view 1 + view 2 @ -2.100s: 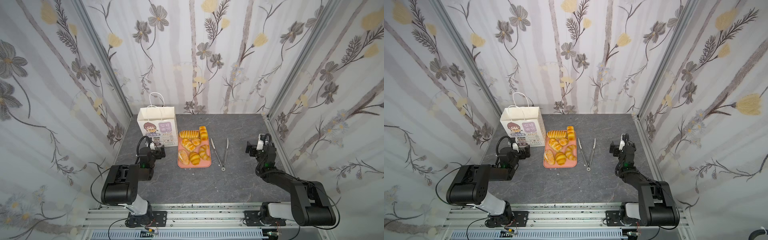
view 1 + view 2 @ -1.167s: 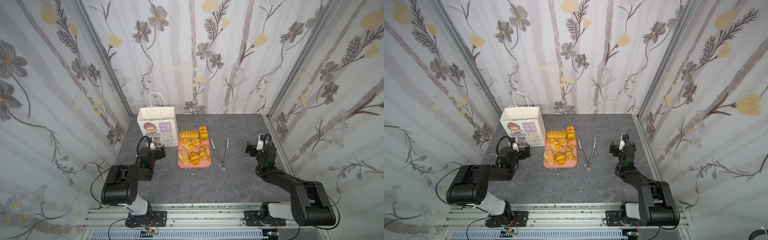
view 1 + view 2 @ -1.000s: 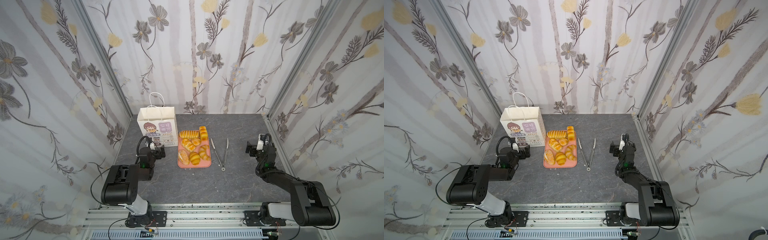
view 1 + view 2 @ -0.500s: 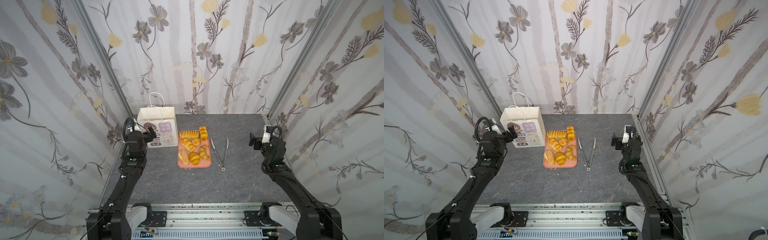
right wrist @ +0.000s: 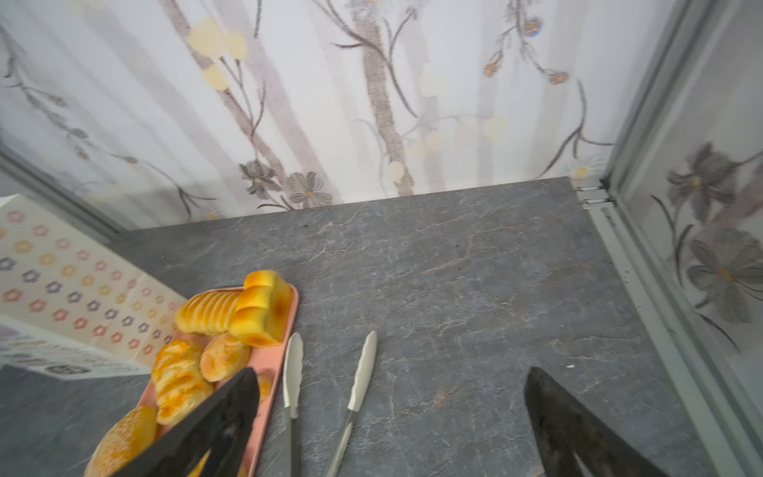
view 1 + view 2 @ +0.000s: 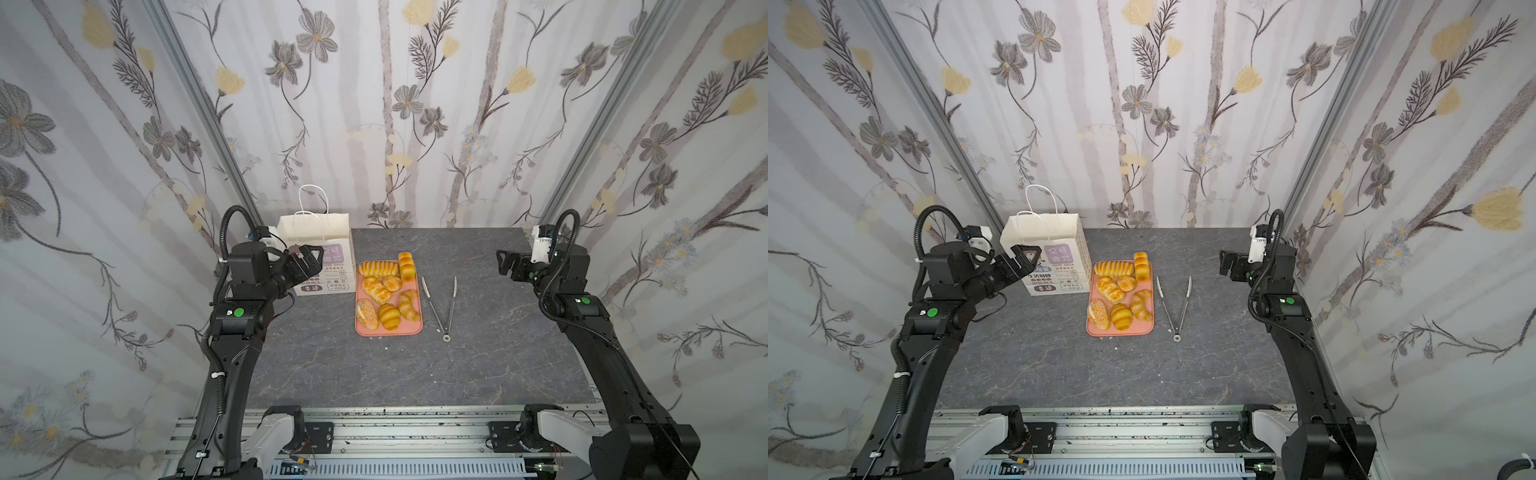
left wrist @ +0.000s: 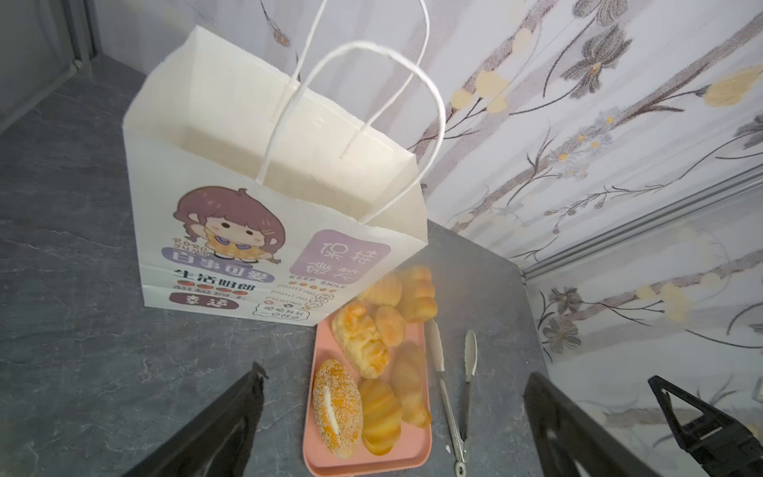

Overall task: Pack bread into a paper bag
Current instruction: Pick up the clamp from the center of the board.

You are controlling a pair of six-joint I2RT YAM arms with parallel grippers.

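Both arms have risen from their folded rest low by the front rail, and the left gripper (image 6: 309, 257) now hangs left of the pink tray (image 6: 388, 331), in front of the paper bag (image 6: 320, 226). The bag, tray and tongs (image 6: 442, 303) lie where they were.

In both top views the bread (image 6: 384, 286) lies on the tray, seven golden pieces. The bag stands upright just left of the tray's far end, with its mouth open and its handles up. The tongs rest on the table (image 6: 415, 374) just right of the tray, their arms spread toward the back. The right gripper (image 6: 505, 264) hovers well right of the tray, beyond the tongs. Both pairs of jaws stand wide with nothing between them. In a top view the left gripper (image 6: 1021, 259) overlaps the bag's (image 6: 1050, 228) printed face.

In the left wrist view the paper bag (image 7: 231, 165) stands at the tray's (image 7: 371, 460) far end, showing white inner walls. The bread (image 7: 371, 351) fills the tray, and the sesame oval is nearest the camera. The tongs (image 7: 454, 392) lie beside the tray, on the side away from the bag. The left gripper (image 7: 394, 371) is spread wide and holds nothing.

In the right wrist view the right gripper (image 5: 392, 371) is also spread wide and holds nothing. The tongs (image 5: 359, 380) lie on the table just beside the tray (image 5: 289, 330). The bread (image 5: 247, 314) is on the tray, and the bag's (image 5: 74, 297) flower-dotted side stands left of it.
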